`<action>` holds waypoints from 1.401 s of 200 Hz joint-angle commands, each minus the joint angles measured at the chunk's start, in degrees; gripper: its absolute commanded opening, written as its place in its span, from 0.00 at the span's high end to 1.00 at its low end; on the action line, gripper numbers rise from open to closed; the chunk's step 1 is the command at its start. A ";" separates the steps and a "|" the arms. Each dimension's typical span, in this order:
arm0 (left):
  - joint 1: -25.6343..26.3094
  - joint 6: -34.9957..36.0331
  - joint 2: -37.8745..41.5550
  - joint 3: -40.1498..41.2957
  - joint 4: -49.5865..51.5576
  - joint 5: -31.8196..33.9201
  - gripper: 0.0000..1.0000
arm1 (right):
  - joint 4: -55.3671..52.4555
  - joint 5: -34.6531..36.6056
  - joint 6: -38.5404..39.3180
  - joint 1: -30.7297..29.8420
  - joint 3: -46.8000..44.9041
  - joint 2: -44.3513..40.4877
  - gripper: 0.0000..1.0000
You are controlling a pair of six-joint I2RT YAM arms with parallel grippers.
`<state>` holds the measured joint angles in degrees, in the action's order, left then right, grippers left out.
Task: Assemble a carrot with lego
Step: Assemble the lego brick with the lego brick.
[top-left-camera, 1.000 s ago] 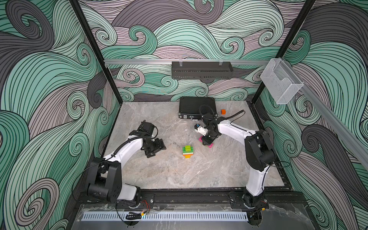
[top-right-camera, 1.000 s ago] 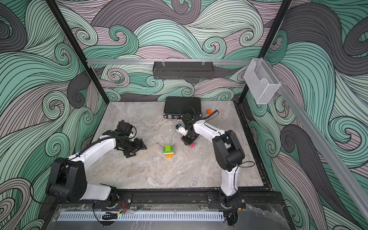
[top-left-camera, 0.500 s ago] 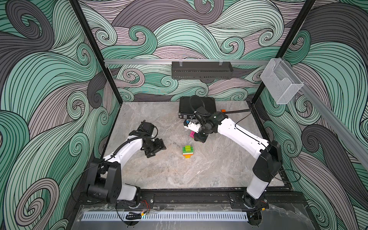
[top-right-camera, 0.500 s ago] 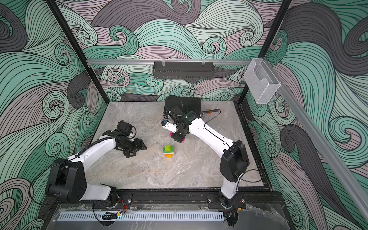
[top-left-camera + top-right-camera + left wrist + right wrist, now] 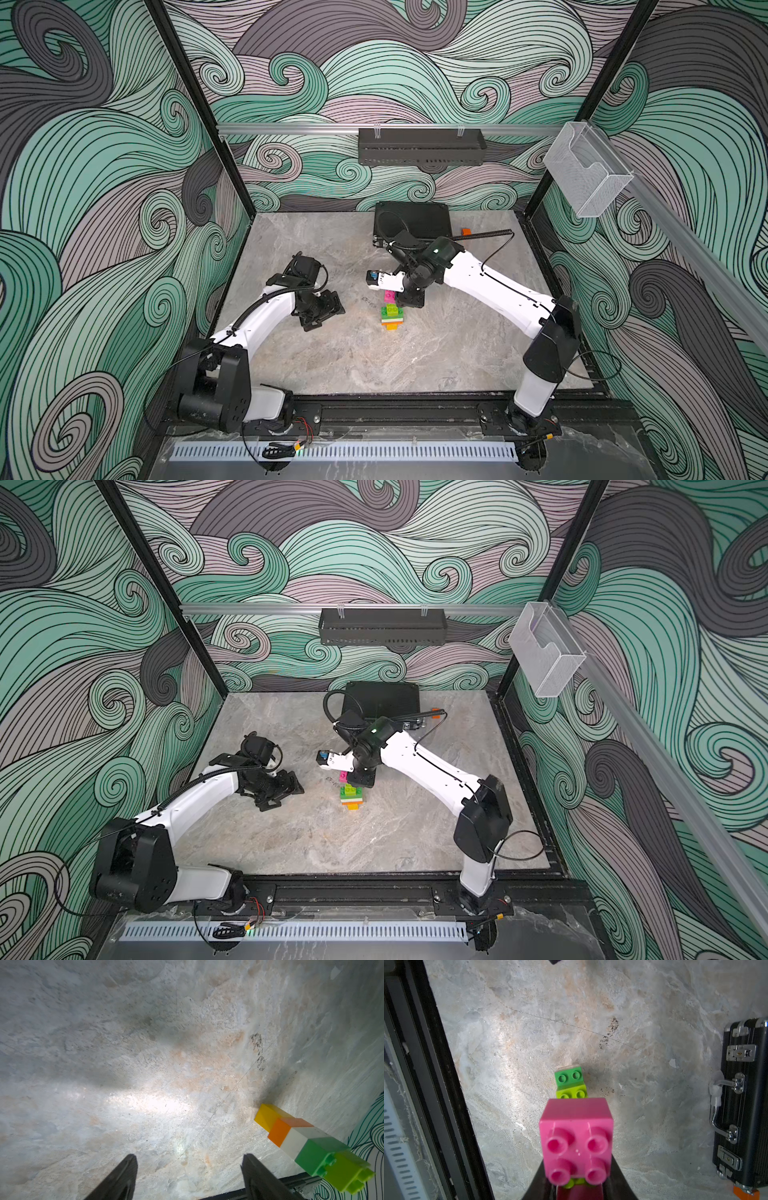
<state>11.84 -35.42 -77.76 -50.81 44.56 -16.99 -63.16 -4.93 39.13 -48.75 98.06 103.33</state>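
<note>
The brick stack (image 5: 392, 316) stands upright near the middle of the table (image 5: 332, 365): yellow at the bottom, then orange, white, dark green, and lime on top. The left wrist view shows this stack (image 5: 301, 1140) from the side, all five colours joined in a line.

The right pincer (image 5: 398, 298) hangs at 12 o'clock from the stack, well above its top, and is clamped tight on a pink brick (image 5: 390, 296). In the right wrist view the pink brick (image 5: 576, 1140) sits between the black fingers (image 5: 618, 1182) with its four studs facing the camera. A sliver of lime and a further bit of pink show behind it, too hidden to tell what they are. Beyond it the green and lime tops of the stack (image 5: 570, 1084) are in sight. The pink brick does not touch the stack.

The left pincer (image 5: 322, 311) sits low at 9 o'clock from the stack, well apart from it, its jaws wide with only bare table between them.

A black case (image 5: 411, 224) lies at 12 o'clock by the far edge, and a small orange cube (image 5: 466, 231) sits near it at 1 o'clock.
</note>
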 commanded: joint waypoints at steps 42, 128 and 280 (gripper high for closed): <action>-4.28 2.32 1.50 1.28 -0.06 -3.81 0.20 | -0.22 4.84 3.87 -3.54 3.94 6.05 1.00; -9.90 4.74 5.95 4.60 -8.79 -17.37 0.15 | -0.16 4.84 7.91 -3.72 3.26 5.83 1.00; -9.90 4.44 3.85 4.43 -8.52 -17.11 0.15 | -1.09 2.23 10.61 -2.22 2.68 6.37 1.00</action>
<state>2.26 -31.44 -73.36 -46.13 36.16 -33.12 -63.07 -1.10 49.30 -51.13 101.10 109.95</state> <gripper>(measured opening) 0.853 0.274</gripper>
